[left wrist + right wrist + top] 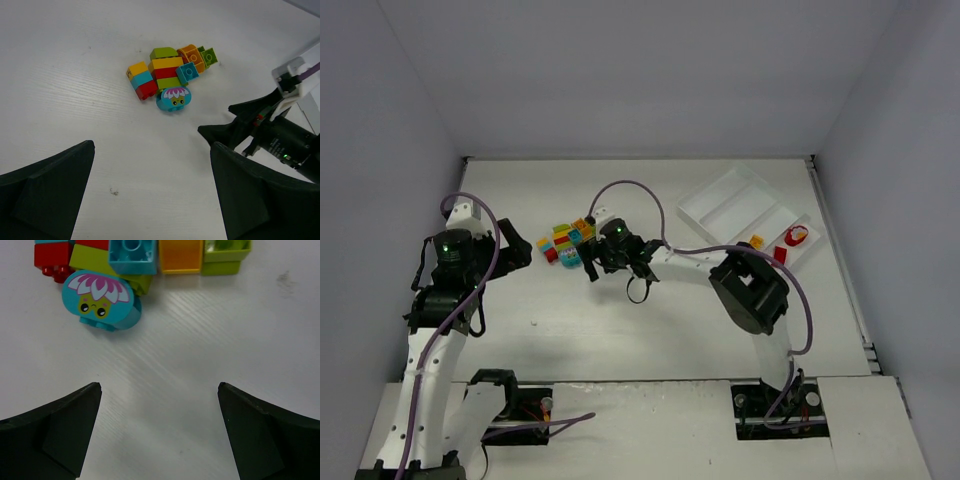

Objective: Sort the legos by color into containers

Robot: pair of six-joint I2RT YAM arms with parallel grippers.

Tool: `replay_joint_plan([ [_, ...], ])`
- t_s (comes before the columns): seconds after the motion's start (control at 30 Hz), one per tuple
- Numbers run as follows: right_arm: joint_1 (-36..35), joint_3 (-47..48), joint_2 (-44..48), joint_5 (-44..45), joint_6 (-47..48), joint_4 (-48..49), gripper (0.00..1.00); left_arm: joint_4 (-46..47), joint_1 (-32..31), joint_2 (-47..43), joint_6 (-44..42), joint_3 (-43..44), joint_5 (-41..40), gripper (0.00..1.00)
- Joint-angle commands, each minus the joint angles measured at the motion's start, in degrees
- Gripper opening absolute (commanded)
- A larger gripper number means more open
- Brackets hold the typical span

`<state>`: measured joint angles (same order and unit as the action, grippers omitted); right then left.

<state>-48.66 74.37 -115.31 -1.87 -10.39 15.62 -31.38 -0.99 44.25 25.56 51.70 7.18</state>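
Observation:
The legos (565, 243) lie in a tight cluster of lime green, teal, orange-yellow and red bricks on the white table, left of centre. A round teal piece with a flower face (100, 302) sits at the near edge of the cluster, also in the left wrist view (173, 98). My right gripper (159, 385) is open and empty, just short of that piece (592, 262). My left gripper (152, 145) is open and empty, left of the cluster (515, 250). The white divided tray (720, 200) stands at the back right with an orange brick (757, 241) and red pieces (797, 236) at its near end.
The right arm (280, 135) reaches in from the right in the left wrist view, close to the cluster. A purple cable (640, 190) loops above the right wrist. White walls close the table on three sides.

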Motion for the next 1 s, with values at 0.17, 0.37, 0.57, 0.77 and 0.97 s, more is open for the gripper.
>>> replay_joint_plan([
  [0.17, -3.5, 9.2, -6.5, 0.7, -0.8, 5.2, 0.98, 2.8, 0.5, 0.0, -0.2, 1.2, -0.6, 0.92],
  [0.37, -5.2, 14.3, -12.1, 1.7, -1.5, 5.2, 0.98, 2.9, 0.5, 0.0, -0.2, 1.2, -0.7, 0.92],
  [0.57, -5.7, 17.7, -15.1, 5.8, -2.9, 5.2, 0.98, 2.8, 0.5, -0.1, -0.2, 1.2, -0.7, 0.92],
  [0.77, -6.1, 16.6, -11.8, 7.0, -2.8, 5.5, 0.98, 2.8, 0.5, 0.0, -0.2, 1.2, -0.6, 0.92],
  [0.97, -6.2, 17.2, -7.7, 11.6, -0.2, 4.2, 0.94, 2.9, 0.5, -0.1, -0.2, 1.2, -0.5, 0.92],
])
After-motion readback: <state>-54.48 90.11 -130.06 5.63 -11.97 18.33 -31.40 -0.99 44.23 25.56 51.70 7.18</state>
